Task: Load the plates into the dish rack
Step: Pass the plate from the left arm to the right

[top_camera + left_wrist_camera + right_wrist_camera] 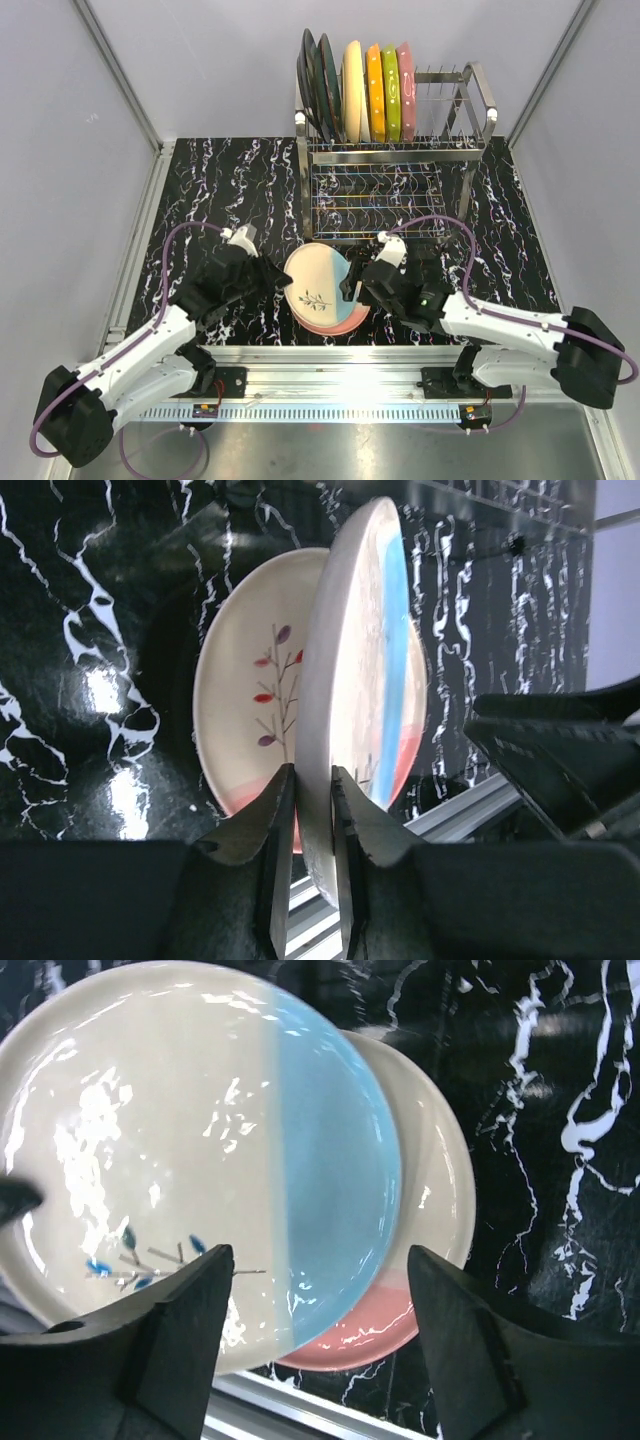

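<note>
Grey walls (60, 150) box in a black marbled table (220, 190), and your rack (400, 160) stands at its far edge, right of centre. Eight plates (365, 90) already stand on edge in the rack's left end: three dark, two cream, then orange, green and pink. Bare tines are free to their right. Both arms reach in from the near edge and meet at the middle, where the last two plates sit just in front of the rack. The blue plate (320, 285), cream with a blue band, lies over the pink plate (328, 328), which shows only as a crescent on the near right.

Your left gripper (312, 780) is clamped on the blue plate's left rim, one finger on each face. The wrist view shows the plate tipped up off the pink plate at that side; whether the two touch at the right I cannot tell. Your right gripper (320, 1310) hangs over the right rim with its fingers spread wide, holding nothing.

Treat this plate as stiff, fairly heavy, brittle and slick: the glaze throws hard glare. A one-sided rim pinch will likely let it swing or slip, so take the opposite rim too, well in past the lip, before you carry it.

No brand or writing is readable; each of these two plates bears only a small sprig (130, 1258).
</note>
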### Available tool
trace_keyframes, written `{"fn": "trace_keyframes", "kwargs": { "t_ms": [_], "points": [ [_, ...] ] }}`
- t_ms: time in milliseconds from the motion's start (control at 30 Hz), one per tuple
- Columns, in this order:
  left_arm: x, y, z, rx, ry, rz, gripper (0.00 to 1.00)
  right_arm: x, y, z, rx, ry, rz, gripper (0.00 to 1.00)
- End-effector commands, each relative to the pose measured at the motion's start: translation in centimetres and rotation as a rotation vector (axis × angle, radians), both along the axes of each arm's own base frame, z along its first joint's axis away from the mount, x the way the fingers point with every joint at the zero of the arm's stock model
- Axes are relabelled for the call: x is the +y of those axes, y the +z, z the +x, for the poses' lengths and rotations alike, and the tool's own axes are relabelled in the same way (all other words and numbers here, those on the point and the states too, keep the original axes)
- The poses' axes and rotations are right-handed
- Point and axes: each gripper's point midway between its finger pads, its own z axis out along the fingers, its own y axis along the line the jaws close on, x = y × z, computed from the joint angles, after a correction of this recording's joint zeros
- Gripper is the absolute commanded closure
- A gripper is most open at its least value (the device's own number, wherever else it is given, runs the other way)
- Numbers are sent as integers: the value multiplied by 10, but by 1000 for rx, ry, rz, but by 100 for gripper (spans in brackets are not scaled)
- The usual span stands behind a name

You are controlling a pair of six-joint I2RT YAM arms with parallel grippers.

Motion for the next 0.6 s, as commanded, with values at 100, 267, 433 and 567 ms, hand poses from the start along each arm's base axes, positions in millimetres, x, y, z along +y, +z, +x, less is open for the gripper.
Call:
{"fn": "trace_keyframes", "kwargs": {
  "t_ms": [100, 267, 433, 567],
  "points": [
    [-18, 60, 18, -99, -11, -108, 96, 30, 60, -21, -229, 226, -81, 19],
    [-21, 66, 20, -69, 0, -120, 100, 63, 65, -46, -332, 322, -188, 18],
    [-23, 73, 20, -53, 3, -138, 100, 92, 55, -55, -403, 360, -341, 16],
    [-20, 77, 17, -39, 13, -121, 100, 109, 44, -53, -409, 361, -409, 14]
  ]
}}
